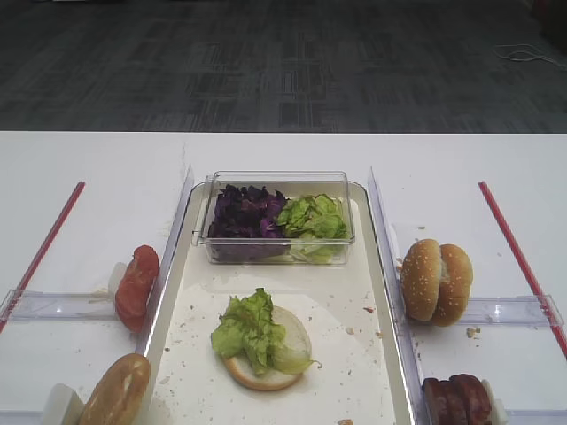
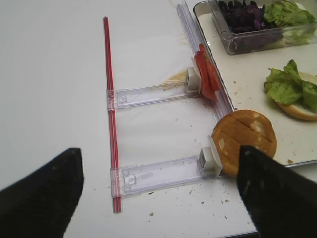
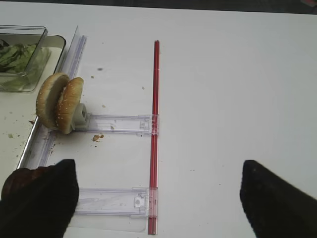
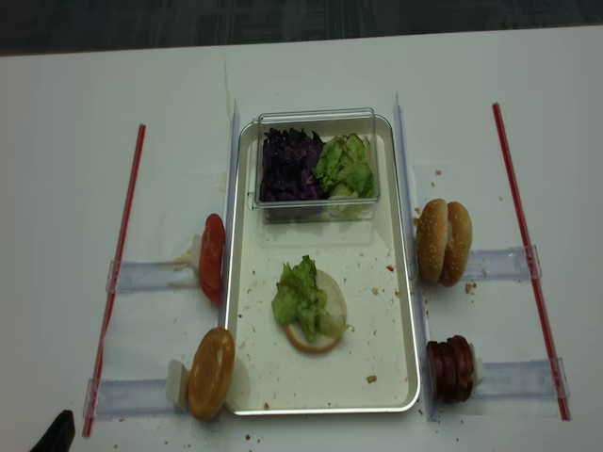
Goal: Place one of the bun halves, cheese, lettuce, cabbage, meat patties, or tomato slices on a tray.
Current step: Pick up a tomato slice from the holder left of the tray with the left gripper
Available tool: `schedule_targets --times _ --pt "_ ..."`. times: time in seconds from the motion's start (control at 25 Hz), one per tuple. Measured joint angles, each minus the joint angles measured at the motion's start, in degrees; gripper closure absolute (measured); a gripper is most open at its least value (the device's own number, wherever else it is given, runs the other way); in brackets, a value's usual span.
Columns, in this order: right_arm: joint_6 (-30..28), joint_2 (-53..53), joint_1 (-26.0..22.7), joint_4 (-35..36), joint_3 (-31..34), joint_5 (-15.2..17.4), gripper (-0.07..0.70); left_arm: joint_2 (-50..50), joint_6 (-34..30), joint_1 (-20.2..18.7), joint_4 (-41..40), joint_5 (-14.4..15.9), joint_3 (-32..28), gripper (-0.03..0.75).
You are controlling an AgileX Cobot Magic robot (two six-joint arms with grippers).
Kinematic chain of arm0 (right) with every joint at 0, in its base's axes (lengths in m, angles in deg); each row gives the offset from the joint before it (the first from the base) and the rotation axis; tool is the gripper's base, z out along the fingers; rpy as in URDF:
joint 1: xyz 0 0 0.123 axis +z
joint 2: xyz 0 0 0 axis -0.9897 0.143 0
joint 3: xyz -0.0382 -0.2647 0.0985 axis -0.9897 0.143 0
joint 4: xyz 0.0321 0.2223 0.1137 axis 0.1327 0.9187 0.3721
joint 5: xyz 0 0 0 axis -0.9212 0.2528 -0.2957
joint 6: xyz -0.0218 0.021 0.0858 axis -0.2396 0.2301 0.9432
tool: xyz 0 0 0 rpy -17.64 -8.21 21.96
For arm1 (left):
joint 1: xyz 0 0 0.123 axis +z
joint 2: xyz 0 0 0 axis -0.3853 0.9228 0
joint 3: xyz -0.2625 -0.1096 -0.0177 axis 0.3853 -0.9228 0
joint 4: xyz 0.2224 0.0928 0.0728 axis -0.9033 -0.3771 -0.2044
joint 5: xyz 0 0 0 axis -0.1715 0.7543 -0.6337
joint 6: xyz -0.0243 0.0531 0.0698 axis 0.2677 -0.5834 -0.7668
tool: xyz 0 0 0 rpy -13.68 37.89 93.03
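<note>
The cream tray (image 1: 341, 305) holds a bun half topped with lettuce (image 1: 252, 332), and a clear tub with cabbage (image 1: 245, 212) and lettuce (image 1: 313, 217). Tomato slices (image 2: 207, 77) stand in a rack left of the tray, with a plain bun half (image 2: 245, 139) in the nearer rack. Two sesame bun halves (image 3: 59, 101) and meat patties (image 1: 456, 400) stand in the racks on the right. No cheese is in view. My left gripper (image 2: 158, 193) is open short of the near left rack, empty. My right gripper (image 3: 158, 198) is open short of the near right rack, empty.
Red strips (image 4: 118, 259) (image 4: 528, 254) run along the outer ends of the clear racks (image 2: 158, 173) on the white table. Crumbs lie scattered on the tray and table. One black fingertip (image 4: 58, 433) shows at the front left edge of the table.
</note>
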Motion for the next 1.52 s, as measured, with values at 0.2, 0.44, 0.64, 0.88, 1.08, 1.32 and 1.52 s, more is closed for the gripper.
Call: schedule_targets --times 0.2,0.44,0.64,0.88,1.08,1.32,1.52 --pt "0.0 0.0 0.0 0.0 0.0 0.0 -0.053 0.0 0.0 0.0 0.0 0.0 0.0 0.101" --pt "0.0 0.0 0.0 0.0 0.0 0.0 -0.054 0.0 0.0 0.0 0.0 0.0 0.0 0.101" --pt "0.0 0.0 0.0 0.0 0.0 0.0 -0.053 0.0 0.0 0.0 0.0 0.0 0.0 0.101" --pt "0.0 0.0 0.0 0.0 0.0 0.0 -0.053 0.6 0.0 0.0 0.7 -2.7 0.7 0.101" --pt "0.0 0.0 0.0 0.0 0.0 0.0 -0.054 8.6 0.0 0.0 6.9 -11.4 1.0 0.101" --pt "0.0 0.0 0.0 0.0 0.0 0.0 -0.054 24.1 -3.3 0.0 10.3 -18.5 1.0 0.101" --pt "0.0 0.0 0.0 0.0 0.0 0.0 -0.054 40.4 -5.7 0.0 11.6 -24.2 1.1 0.101"
